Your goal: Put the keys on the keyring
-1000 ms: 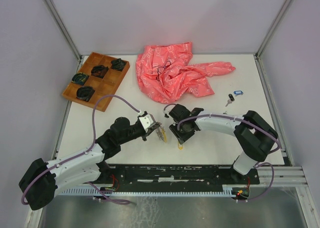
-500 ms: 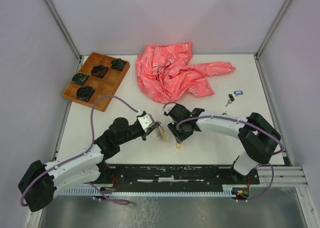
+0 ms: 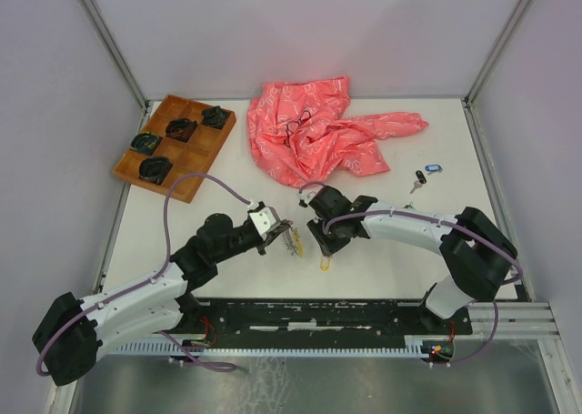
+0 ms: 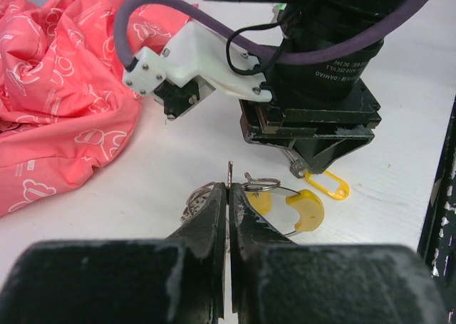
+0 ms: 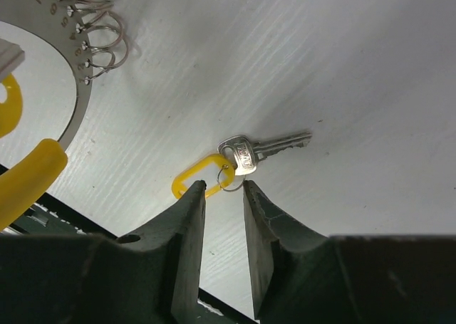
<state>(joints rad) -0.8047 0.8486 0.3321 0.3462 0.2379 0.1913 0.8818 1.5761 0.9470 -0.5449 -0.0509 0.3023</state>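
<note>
Keyring: the keyring (image 3: 292, 242) sits low at the table's middle, at 6 o'clock of the pink cloth (image 3: 318, 136). Small split rings (image 5: 100, 35) line its numbered grey band.
Yellow tabs: two yellow tabs (image 4: 306, 210) sit at the ring. I cannot tell whether they are key heads.
Left claw: my left claw (image 4: 228, 196) is pressed together, pinching the keyring's thin metal edge, which pokes up between the tips.
Nearest key: the yellow-tagged key (image 5: 246, 153) lies flat on the table (image 3: 227, 277), at 5 o'clock of the keyring and apart from it.
Right claw: my right claw (image 5: 222, 192) points down over that key with its fingers a narrow gap apart, gripping nothing. The tag's end and its little ring lie just off the tips at 12 o'clock.
Other keys: the blue-tagged key (image 3: 433, 168) and black-headed key (image 3: 418, 177) lie side by side at 2 o'clock of my right claw, well apart from it.
Tray: the wooden tray (image 3: 182, 188) holds dark items at 10 o'clock of my left claw.
</note>
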